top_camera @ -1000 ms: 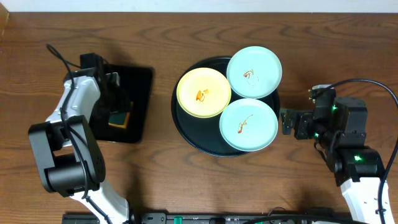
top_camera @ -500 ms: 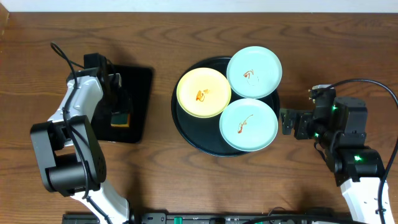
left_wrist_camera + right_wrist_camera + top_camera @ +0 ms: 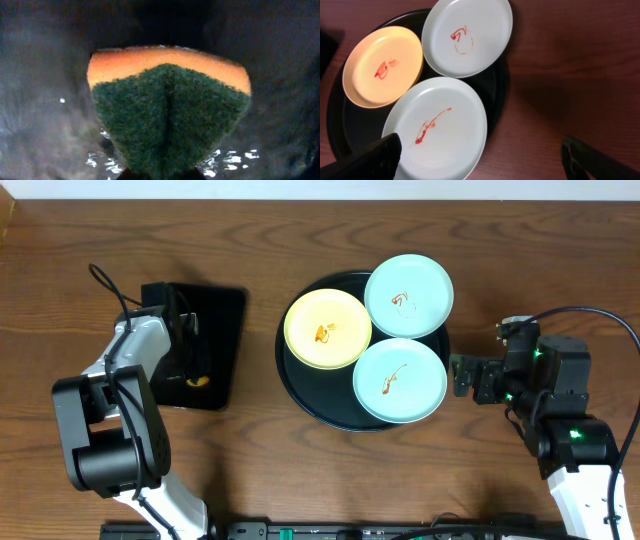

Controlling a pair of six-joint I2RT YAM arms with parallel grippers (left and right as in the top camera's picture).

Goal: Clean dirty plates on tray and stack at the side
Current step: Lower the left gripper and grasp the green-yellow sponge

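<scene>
Black round tray (image 3: 310, 395), centre frame, carries three smeared plates (image 3: 328, 328) | left end effector (image 3: 192, 370) clamped on sponge (image 3: 170, 115), left of frame | right end effector (image 3: 462, 375) apart, just right of tray

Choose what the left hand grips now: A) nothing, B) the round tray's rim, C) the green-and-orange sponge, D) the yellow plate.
C: the left hand is down over the rectangular tray, and its wrist view shows the sponge creased and pinched together.
</scene>
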